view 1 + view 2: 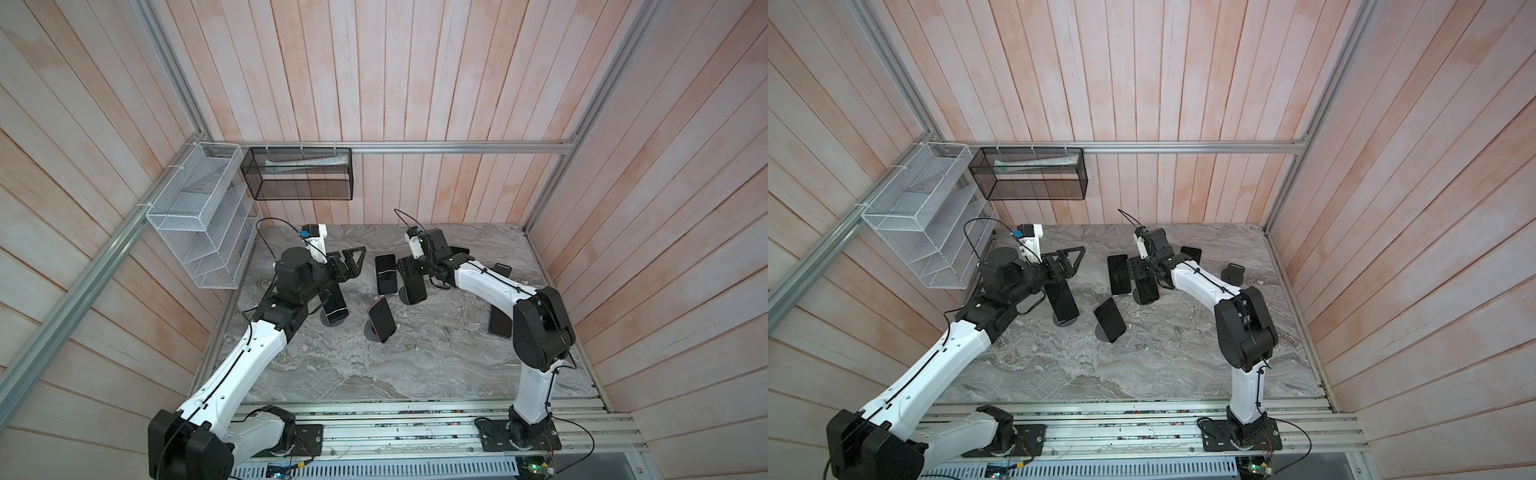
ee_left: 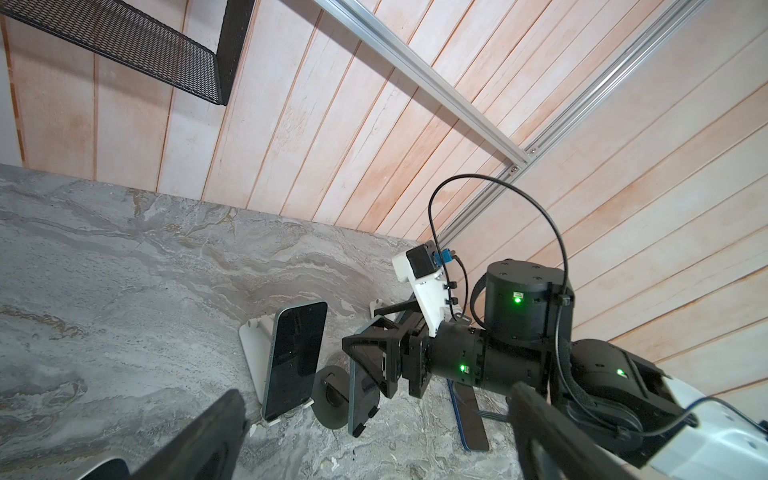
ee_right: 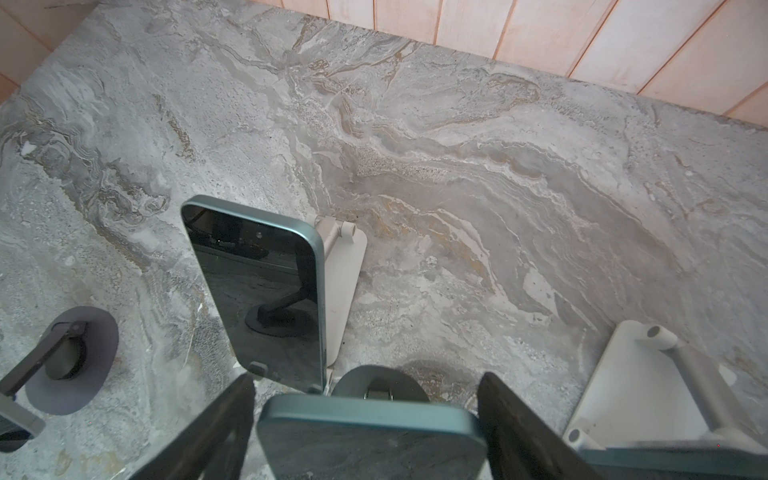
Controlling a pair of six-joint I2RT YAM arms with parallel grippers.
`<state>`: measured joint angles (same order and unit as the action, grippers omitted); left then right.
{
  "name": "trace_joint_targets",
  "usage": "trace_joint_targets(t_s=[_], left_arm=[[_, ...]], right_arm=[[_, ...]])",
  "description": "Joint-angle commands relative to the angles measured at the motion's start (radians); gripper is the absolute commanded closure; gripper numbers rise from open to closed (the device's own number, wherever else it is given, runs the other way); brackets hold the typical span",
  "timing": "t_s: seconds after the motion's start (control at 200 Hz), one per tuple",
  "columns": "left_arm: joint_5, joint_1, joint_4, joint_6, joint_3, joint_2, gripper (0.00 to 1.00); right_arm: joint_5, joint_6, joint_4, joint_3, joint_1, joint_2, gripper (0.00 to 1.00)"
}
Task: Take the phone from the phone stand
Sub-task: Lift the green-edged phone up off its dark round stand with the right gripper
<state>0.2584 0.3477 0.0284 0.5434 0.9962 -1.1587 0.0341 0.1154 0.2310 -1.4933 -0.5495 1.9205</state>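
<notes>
Right wrist view: your right gripper (image 3: pixel 368 397) is closed on both side edges of the phone (image 3: pixel 370 440), lower centre, still on its stand (image 3: pixel 380 380). Pull off-axis and the stand may tip; the neighbouring phone (image 3: pixel 262 291) sits close enough to clip. In a top view your left gripper (image 1: pixel 354 262) gapes empty.
</notes>
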Motion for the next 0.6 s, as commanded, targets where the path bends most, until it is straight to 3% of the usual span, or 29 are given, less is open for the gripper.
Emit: trace_joint_targets(t_s=[0.0, 0.595], left_arm=[[0.022, -0.003, -0.030, 0.003, -0.016, -0.007, 0.00], [0.026, -0.003, -0.033, 0.003, -0.015, -0.013, 0.00]], right_arm=[[-0.013, 0.006, -0.015, 0.007, -0.007, 0.023, 0.16], [0.001, 0.004, -0.043, 0.034, -0.008, 0.024, 0.18]])
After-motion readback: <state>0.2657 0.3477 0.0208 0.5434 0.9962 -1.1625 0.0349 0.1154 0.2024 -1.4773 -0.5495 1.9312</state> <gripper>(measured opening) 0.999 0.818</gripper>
